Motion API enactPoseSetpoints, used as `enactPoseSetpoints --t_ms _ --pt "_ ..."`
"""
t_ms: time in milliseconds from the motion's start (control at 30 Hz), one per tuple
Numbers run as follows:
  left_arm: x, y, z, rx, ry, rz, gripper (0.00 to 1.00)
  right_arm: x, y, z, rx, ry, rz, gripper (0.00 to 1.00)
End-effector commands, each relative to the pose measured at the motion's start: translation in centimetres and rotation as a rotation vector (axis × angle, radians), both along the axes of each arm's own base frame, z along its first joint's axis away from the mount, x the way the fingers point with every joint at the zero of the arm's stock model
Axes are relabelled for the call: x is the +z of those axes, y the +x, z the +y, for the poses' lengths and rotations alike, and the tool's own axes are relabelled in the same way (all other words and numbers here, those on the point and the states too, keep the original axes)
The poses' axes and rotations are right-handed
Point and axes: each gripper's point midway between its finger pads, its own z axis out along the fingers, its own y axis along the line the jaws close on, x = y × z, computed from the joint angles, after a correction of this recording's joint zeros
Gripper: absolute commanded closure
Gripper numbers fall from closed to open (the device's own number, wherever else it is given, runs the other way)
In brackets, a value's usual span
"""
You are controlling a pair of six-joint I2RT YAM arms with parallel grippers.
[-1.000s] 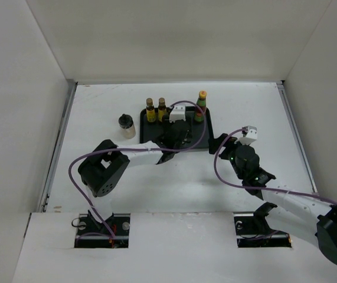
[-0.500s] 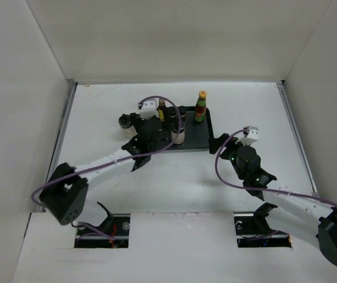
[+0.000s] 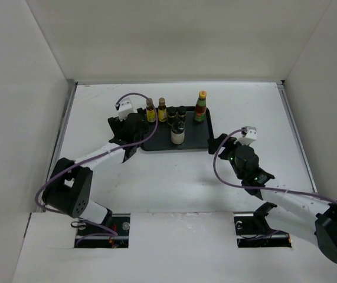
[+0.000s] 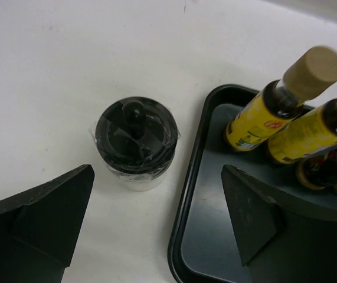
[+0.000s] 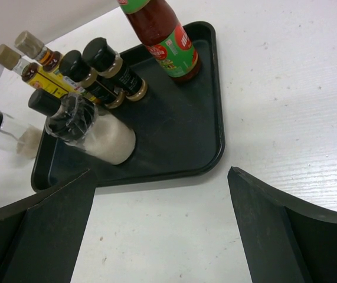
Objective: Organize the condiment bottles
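Left gripper [image 4: 156, 174] spread, lined up on squat cream black-capped jar [image 4: 134, 144], centre-left of frame: only one off flat black rectangular tray [image 4: 200, 236], prob. next pick. Right gripper [image 5: 161, 171] spread, empty.

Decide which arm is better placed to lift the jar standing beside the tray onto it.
Left. The left pincer, open, hangs close above the black-capped jar left of the black tray; the right pincer, also open, is beyond the tray's opposite side.
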Motion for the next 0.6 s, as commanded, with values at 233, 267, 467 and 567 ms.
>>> enactPoseSetpoints --t_ms 233,267,467,567 --pt "0.5 3.3 1.7 0.109 0.017 -0.054 0.12 1.3 0.5 1.6 0.046 0.025 -0.035 0.0" --pt "0.3 3.6 1.8 0.112 0.019 -0.058 0.12 1.4 0.6 1.6 0.046 0.025 -0.038 0.0" --pt "-0.5 5.5 1.8 0.1 0.017 -0.066 0.3 1.0 0.6 1.7 0.05 0.013 -0.027 0.0" --pt "-0.3 4.7 1.9 0.104 0.028 -0.07 0.49 1.4 0.6 1.5 0.043 0.018 -0.042 0.0"
